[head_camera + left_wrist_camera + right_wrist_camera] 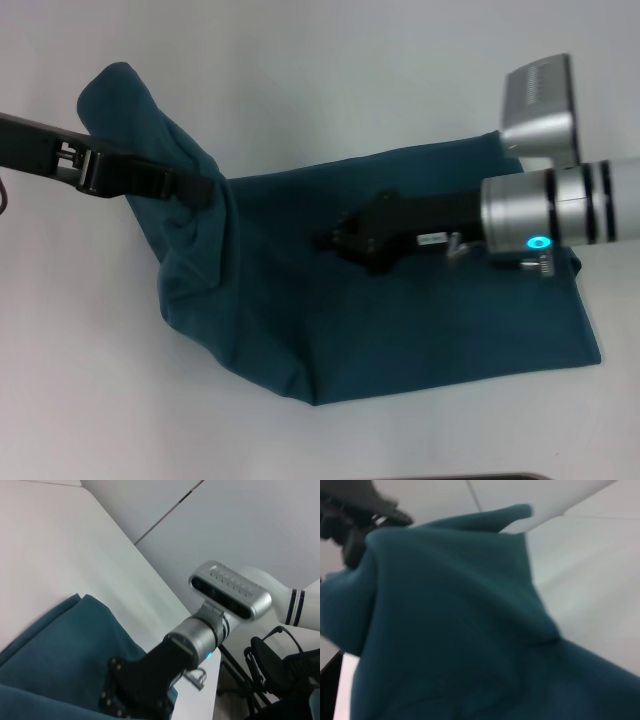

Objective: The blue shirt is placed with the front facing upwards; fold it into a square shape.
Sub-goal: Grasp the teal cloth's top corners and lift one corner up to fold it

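The blue shirt [400,300] lies partly folded on the white table, plain teal side up, with no lettering showing. Its left portion is lifted and bunched into a raised hump [140,110]. My left gripper [198,188] reaches in from the left and is shut on a fold of that lifted cloth. My right gripper [335,240] comes in from the right and sits low over the middle of the shirt. The left wrist view shows the shirt [60,645] with the right gripper [135,695] on it. The right wrist view is filled by raised cloth [460,630].
The white table [330,70] extends around the shirt on all sides. A dark strip [480,477] lies at the near edge. Beyond the table's far edge [165,585], the left wrist view shows a dark frame with cables [280,670].
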Available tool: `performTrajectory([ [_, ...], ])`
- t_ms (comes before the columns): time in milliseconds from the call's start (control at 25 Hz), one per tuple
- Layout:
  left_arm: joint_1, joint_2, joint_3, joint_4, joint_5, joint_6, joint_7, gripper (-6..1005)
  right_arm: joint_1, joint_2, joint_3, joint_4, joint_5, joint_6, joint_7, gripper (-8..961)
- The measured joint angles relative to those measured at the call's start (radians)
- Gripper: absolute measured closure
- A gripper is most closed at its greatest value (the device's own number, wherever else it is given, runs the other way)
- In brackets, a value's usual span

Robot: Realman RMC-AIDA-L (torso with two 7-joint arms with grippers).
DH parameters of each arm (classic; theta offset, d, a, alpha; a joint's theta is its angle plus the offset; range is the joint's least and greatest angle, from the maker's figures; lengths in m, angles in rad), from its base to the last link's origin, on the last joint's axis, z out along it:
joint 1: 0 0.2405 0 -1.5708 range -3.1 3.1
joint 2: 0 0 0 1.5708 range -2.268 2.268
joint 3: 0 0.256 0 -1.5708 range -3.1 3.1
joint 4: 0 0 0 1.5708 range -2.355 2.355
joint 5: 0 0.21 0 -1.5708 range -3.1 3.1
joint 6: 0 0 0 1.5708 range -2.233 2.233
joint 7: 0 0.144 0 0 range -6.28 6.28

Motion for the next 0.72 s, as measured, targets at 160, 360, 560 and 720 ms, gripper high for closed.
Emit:
performTrajectory([
  [160, -0.001, 0.000, 0.000, 0.000, 0.000, -0.003, 0.002, 968, 0.051, 0.005, -0.004, 0.078, -0.005, 0.055, -0.073, 950],
  [360, -0.001, 0.001, -0.001, 0.000, 0.000, -0.007, 0.010, 968, 0.110, 0.010, -0.009, 0.164, -0.008, 0.112, -0.147, 950],
  [560, -0.002, 0.002, -0.002, 0.000, 0.000, -0.010, 0.012, 969, 0.146, 0.014, -0.011, 0.212, -0.031, 0.141, -0.177, 950],
  [720, -0.002, 0.003, -0.002, 0.000, 0.000, -0.012, 0.015, 968, 0.162, 0.015, -0.011, 0.229, -0.056, 0.142, -0.182, 949],
])
